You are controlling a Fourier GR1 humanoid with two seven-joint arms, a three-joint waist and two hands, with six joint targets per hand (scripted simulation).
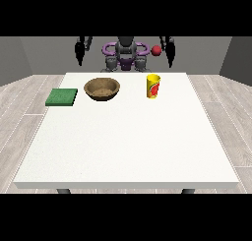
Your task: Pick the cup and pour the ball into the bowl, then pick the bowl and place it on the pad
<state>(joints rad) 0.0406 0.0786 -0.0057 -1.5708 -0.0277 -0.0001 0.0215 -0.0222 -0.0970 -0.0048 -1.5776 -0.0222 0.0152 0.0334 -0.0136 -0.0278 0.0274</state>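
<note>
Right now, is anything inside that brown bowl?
The bowl shows only its bare brown inside; nothing lies in it. What the yellow cup holds cannot be seen, because its wall hides the inside.

A large white table [123, 136] carries a flat green pad [62, 97] at its left edge, a brown wooden bowl [102, 89] just right of the pad but apart from it, and an upright yellow cup with a red mark [153, 85] further right, well apart from the bowl. A red ball [156, 50] shows in the air above the cup and beyond the table's far edge, next to the hand at the view's right [170, 52]. That hand and the hand at the view's left [78, 52] both hang, fingers pointing down, on either side of the robot's grey and purple torso [125, 55], behind the table and touching nothing on it.
</note>
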